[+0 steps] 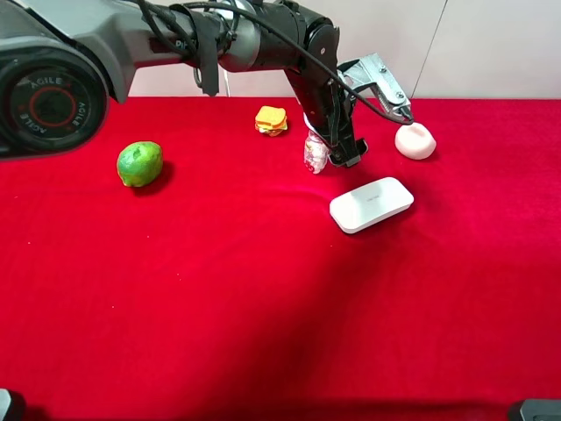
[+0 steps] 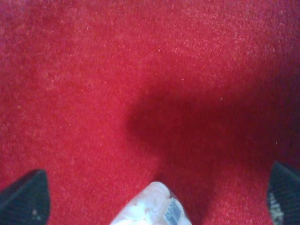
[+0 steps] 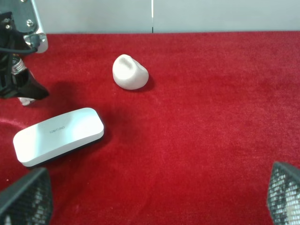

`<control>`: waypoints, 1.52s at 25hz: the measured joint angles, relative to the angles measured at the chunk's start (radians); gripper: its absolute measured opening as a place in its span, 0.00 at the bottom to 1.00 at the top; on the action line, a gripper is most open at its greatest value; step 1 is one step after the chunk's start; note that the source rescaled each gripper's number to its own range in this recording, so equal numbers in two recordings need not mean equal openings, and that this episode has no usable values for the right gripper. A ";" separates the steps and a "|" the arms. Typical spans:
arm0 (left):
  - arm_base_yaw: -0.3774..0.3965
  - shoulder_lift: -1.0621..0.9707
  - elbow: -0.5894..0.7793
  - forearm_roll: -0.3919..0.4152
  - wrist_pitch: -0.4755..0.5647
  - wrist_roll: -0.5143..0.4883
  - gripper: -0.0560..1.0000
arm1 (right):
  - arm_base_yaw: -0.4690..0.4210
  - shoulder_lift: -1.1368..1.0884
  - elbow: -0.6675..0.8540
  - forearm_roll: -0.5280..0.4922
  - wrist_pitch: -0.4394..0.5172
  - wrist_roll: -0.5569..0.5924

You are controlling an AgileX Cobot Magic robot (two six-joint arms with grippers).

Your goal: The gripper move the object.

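The small clear bottle (image 1: 316,154) with pale pinkish-white contents is on the red cloth at the back middle, partly hidden by the left arm. My left gripper (image 1: 336,147) hangs right over it. In the left wrist view the bottle (image 2: 152,208) lies between the two dark fingertips (image 2: 26,197), which stand wide apart and do not touch it, so the left gripper (image 2: 154,196) is open. My right gripper (image 3: 154,199) is open and empty, high over bare cloth, and out of the exterior high view.
A green lime (image 1: 140,163) sits at the left. A yellow-orange toy (image 1: 272,120) is at the back. A flat white case (image 1: 371,203) (image 3: 58,136) lies just right of the bottle. A white lump (image 1: 415,140) (image 3: 130,71) sits behind it.
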 joint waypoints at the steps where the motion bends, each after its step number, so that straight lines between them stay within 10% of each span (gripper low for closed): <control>1: 0.000 0.000 0.000 0.000 0.000 0.000 0.96 | 0.000 0.000 0.000 0.000 0.000 0.000; 13: 0.000 -0.016 0.000 0.000 0.033 0.000 1.00 | 0.000 0.000 0.000 0.000 -0.001 0.000; 38: 0.000 -0.340 0.000 -0.027 0.598 -0.135 1.00 | 0.000 0.000 0.000 0.000 -0.001 0.000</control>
